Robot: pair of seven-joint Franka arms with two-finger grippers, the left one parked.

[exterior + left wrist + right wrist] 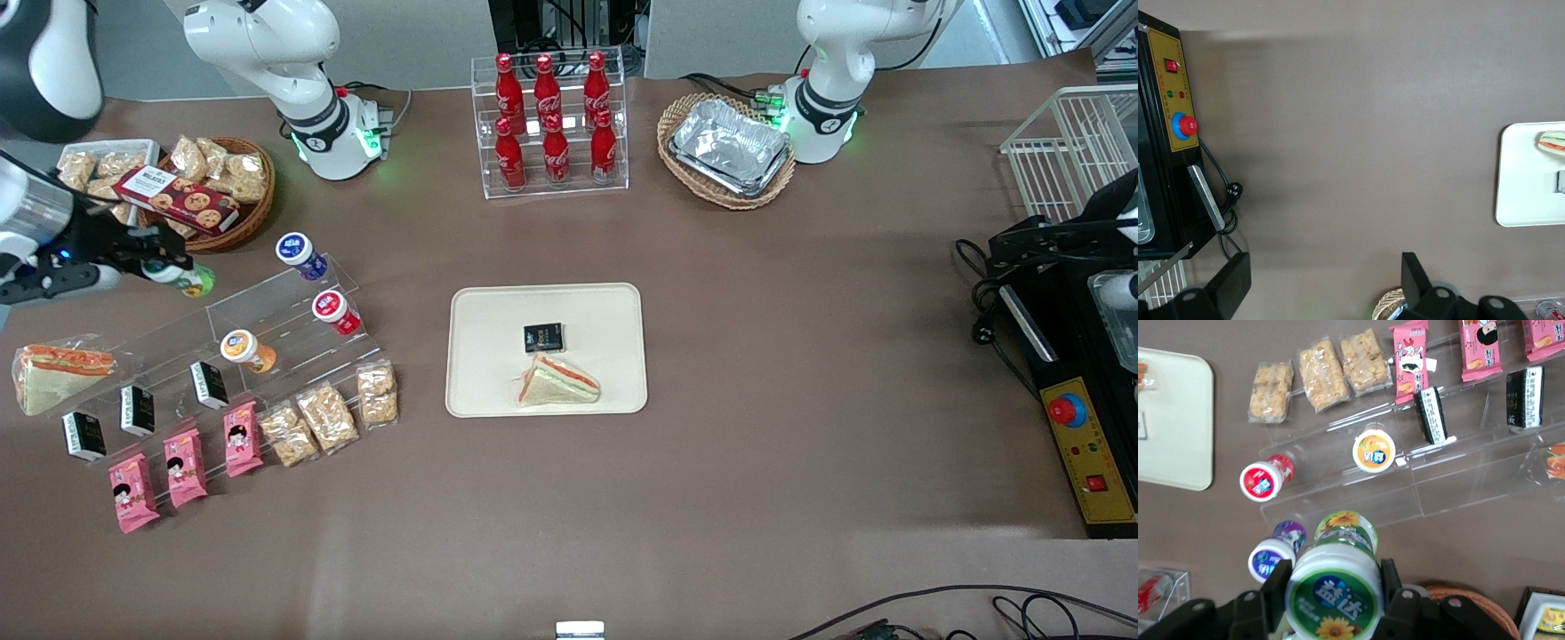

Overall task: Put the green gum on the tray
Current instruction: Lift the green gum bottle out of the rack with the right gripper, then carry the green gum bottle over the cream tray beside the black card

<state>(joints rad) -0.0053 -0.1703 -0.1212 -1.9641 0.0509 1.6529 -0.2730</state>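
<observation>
Green gum (1333,592) sits clamped in our gripper (158,264) jaws above the acrylic shelf (267,324); loose grip risks dropping it short of the tray (484,307).

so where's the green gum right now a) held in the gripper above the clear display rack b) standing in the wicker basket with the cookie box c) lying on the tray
a: the gripper is shut on the green gum, up over the clear display rack; the tray holds only a sandwich and a small black packet.
</observation>
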